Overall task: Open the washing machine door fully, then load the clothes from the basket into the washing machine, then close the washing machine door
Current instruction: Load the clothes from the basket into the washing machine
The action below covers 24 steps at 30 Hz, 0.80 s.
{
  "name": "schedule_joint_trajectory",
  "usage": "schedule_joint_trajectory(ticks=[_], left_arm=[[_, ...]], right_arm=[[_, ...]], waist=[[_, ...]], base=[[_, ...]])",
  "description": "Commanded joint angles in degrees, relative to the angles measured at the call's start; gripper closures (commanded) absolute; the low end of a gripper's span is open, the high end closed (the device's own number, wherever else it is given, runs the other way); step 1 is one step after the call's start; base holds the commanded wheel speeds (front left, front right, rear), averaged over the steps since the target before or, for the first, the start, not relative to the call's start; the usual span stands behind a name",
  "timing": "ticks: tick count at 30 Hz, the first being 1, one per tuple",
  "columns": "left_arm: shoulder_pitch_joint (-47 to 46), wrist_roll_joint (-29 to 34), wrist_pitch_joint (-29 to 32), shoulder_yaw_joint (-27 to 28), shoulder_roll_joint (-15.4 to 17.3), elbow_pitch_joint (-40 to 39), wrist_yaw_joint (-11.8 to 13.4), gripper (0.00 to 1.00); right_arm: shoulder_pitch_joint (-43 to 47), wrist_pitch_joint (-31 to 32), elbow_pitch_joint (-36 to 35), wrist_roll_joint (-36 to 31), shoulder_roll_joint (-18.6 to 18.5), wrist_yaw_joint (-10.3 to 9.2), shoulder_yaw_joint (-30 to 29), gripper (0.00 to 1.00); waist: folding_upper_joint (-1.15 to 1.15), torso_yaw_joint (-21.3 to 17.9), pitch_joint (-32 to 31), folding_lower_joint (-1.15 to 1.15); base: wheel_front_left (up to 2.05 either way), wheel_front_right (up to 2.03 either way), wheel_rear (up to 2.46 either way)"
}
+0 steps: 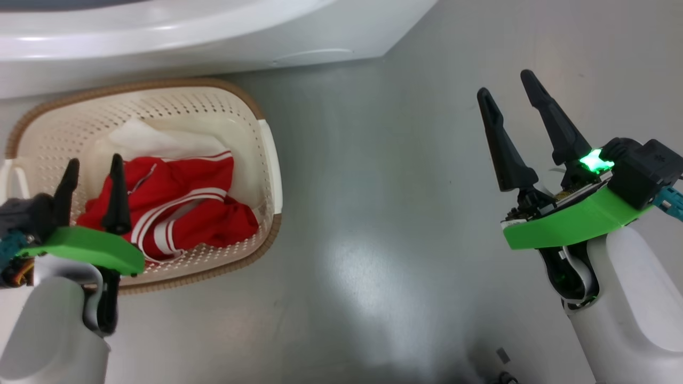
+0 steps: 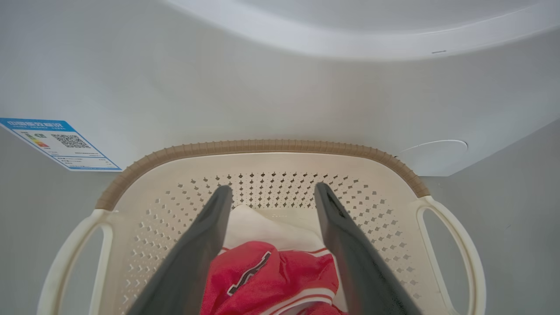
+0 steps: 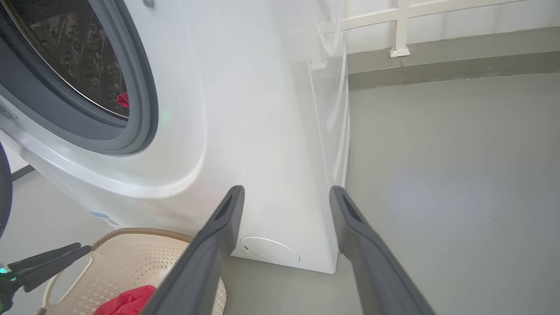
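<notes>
Where the head view looks down, a smooth grey floor [image 1: 373, 213] is seen, with a pale glare thrown across its middle. The white washing machine [image 1: 213, 37] is set along the top edge of that frame, and the basket [image 1: 269, 160] is placed on the floor just below it, at the upper left. The clothes [image 1: 181, 202] are heaped in the basket's lower half, with a white cloth [image 1: 155, 141] lying behind them.

The left gripper [image 1: 94, 160] is held over the basket at the lower left. Its fingers are spread and nothing is gripped. In the left wrist view the red fabric is seen beneath and between them. The right gripper [image 1: 505, 84] is held over bare floor at the right of the frame, well apart from the basket, released and empty.

In the left wrist view a blue sticker [image 2: 61, 143] is seen at the left on the machine's front. In the right wrist view a round flap [image 3: 269, 250] is seen low on the machine, and the steel drum [image 3: 78, 57] is exposed at the upper left within its grey seal [image 3: 144, 109]. A small red patch [image 3: 124, 99], possibly a garment, is glimpsed inside. At the upper right the floor is met by a grey skirting [image 3: 455, 65] below a pale wall with white rails [image 3: 400, 26].
</notes>
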Motion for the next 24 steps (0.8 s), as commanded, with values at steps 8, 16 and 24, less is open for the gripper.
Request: schedule_joint_trajectory(ticks=[8,16,24], left_arm=[[-5.45,-2.12,-0.52,1.83,3.68,10.0,-2.18,0.0],[-11.81,-3.45,-0.46,-0.36,5.41,19.84,-2.95,0.0],[-16.67,-6.67,1.14,-4.52,6.47,26.07,-3.04,0.0]], right_arm=[[-0.06,-0.27,-1.58,-0.54,1.36,0.09,0.88,0.0],[-0.95,-0.27,-2.26,-0.74,1.96,0.09,0.59,0.0],[-1.82,-0.27,-2.83,-0.9,2.73,0.09,0.74,0.0]], waist=[[0.0,-2.62,4.16,0.0],[0.0,-4.37,7.98,0.0],[0.0,-5.98,11.71,0.0]], base=[[0.0,0.0,0.0],[0.0,0.0,0.0],[0.0,0.0,0.0]])
